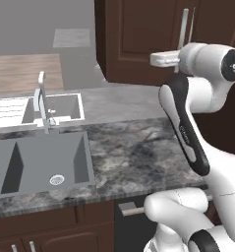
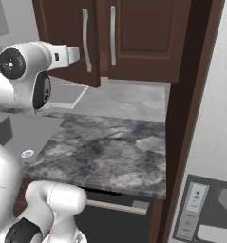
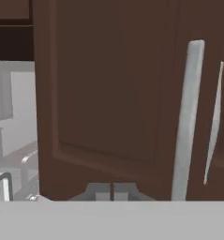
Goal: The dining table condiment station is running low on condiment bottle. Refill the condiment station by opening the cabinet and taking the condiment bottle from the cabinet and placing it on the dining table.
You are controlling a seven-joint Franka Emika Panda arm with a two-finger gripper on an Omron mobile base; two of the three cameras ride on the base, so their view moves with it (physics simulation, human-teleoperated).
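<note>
The gripper (image 3: 113, 191) has its jaws together, gripping nothing, close against the left door of the cabinet (image 3: 108, 93). The door is rigid and hinged; best hold is its silver handle (image 3: 186, 122). The right base view shows this door slightly ajar; the hand view shows finger position

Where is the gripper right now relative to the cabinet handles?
The gripper is shut, up at the cabinet's left door, just left of its silver handle; the stone counter lies below.
</note>
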